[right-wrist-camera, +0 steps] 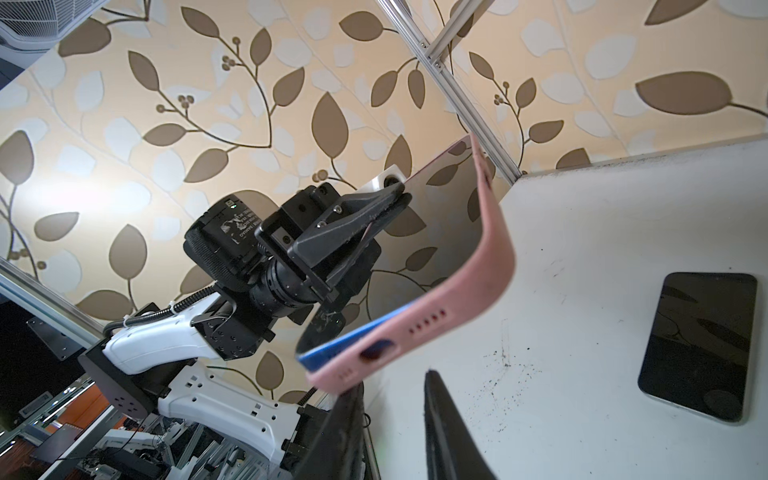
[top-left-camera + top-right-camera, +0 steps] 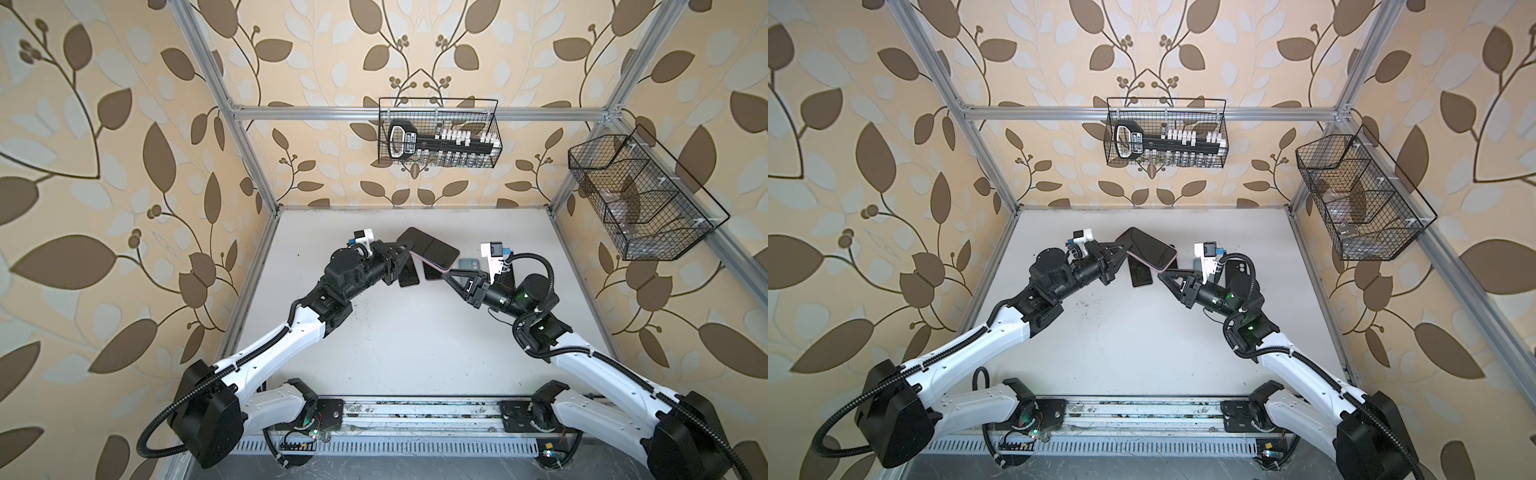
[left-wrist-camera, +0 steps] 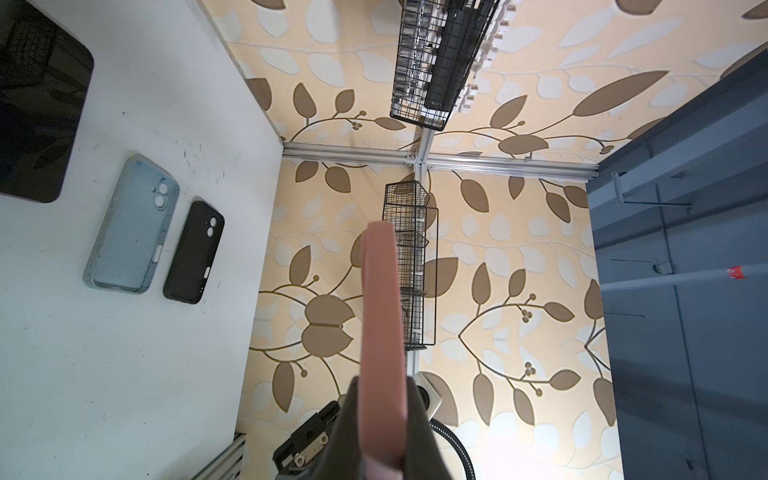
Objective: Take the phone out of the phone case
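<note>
Right end effector [image 1: 392, 386], jaws a bit apart and empty, sits right at the phone case [image 1: 469, 291]'s peeled corner, left end effector [image 1: 395, 203] clamped on the phone [image 1: 436, 249] across from it.

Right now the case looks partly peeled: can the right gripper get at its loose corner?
Probably yes: the right gripper, jaws apart, sits at a corner of the pink case, nothing between; the left gripper holds it aloft.

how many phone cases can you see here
3. The pink case, held aloft by the left gripper; a pale blue case and a black case lying side by side on the table. Others may be hidden.
</note>
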`<state>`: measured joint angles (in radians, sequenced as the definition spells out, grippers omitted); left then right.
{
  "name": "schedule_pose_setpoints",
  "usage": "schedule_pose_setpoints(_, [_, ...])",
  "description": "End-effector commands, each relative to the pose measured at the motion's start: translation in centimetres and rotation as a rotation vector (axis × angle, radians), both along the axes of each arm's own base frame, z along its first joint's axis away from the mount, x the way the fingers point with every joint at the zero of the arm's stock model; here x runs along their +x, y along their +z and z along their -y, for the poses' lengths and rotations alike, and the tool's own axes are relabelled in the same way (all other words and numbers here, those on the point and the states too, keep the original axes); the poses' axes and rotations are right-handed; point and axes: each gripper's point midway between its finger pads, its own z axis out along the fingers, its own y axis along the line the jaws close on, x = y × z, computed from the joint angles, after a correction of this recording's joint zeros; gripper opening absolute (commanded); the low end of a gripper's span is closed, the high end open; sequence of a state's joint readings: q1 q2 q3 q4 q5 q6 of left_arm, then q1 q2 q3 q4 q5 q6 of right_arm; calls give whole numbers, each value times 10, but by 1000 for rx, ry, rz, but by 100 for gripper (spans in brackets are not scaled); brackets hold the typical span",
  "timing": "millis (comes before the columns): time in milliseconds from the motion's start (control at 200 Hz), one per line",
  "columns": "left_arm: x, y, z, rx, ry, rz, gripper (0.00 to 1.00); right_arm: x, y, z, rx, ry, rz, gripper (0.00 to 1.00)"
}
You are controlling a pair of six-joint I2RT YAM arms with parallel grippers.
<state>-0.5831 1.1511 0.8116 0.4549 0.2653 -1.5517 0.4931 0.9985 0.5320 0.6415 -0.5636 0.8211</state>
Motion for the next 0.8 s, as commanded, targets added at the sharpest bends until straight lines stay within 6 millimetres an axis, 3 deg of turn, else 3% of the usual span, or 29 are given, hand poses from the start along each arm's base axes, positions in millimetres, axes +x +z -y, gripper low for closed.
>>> schedule_pose_setpoints(0, [-9,33,0,-54,-22,102,0,-12,27,-2,52,46,78,28])
schedule_pose_setpoints(315, [-6,30,2,-49,-23,98,0,-18,31,-10,22,76,92,34])
schedule_pose_setpoints(795, [-9,31,2,-54,-34,104,0,-9,39,-10,49,54,98,29])
